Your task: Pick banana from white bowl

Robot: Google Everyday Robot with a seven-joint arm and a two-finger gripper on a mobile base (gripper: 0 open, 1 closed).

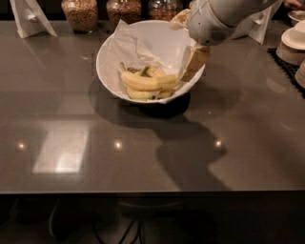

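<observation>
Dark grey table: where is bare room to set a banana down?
Bare: the wide front strip of the dark grey table, between the large white bowl and the near edge, and the left side. Crowded: glass jars behind, stacked white dishes at right; the gripper hangs over the bowl's right rim.

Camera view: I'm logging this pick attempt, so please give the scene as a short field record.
bowl: on the table, paper inside at its back
banana: lying in the bowl on shorter bananas, not lifted
gripper: inside the bowl's right rim, by the banana's right end
behind bowl: jars
far right: stacked dishes
</observation>
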